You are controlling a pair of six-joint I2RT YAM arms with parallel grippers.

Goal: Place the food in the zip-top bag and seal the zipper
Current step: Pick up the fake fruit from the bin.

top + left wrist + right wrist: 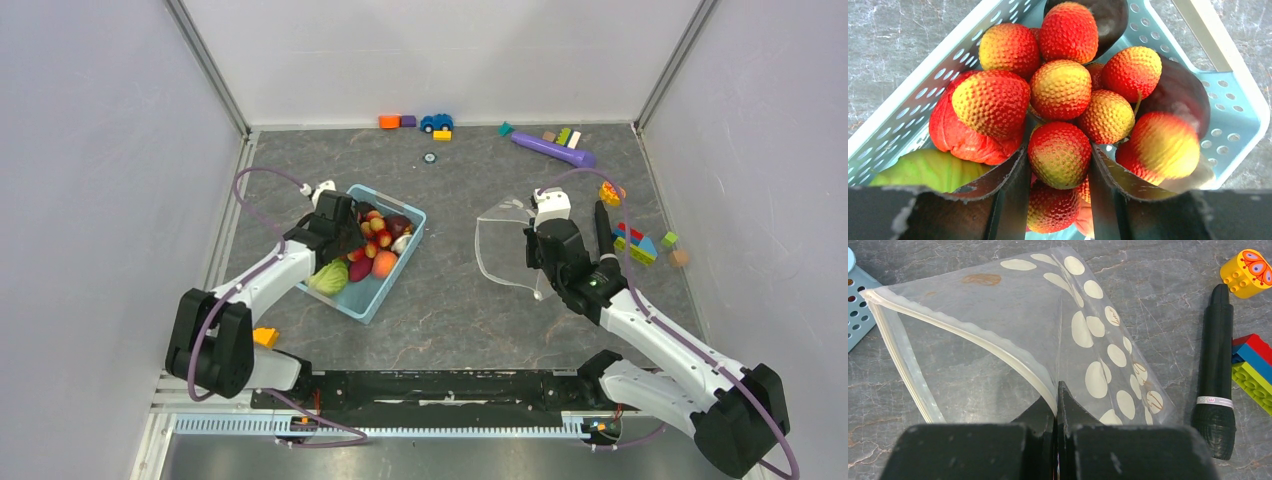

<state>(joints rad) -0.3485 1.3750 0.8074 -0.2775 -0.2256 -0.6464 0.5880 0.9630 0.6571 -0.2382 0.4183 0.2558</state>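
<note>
The food point(375, 240) lies piled in a light blue basket point(385, 300): several bumpy red-and-yellow fruits, dark maroon pieces and a green leafy piece point(328, 278). My left gripper point(350, 235) is down in the basket point(923, 85), and its fingers press both sides of one bumpy red-and-yellow fruit point(1059, 155). My right gripper point(532, 240) is shut on the upper lip of the clear dotted zip-top bag point(1098, 340), holding its mouth open toward the basket. The zipper strip point(973, 332) runs along the open mouth. The slider tab is at the strip's near end.
A black toy microphone point(1216, 370) lies just right of the bag, also in the top view point(603, 228). Coloured blocks point(640, 243) sit at the right, a yellow block point(1245, 272) near them. A purple stick point(552, 150), a toy car point(436, 122) and blocks line the back.
</note>
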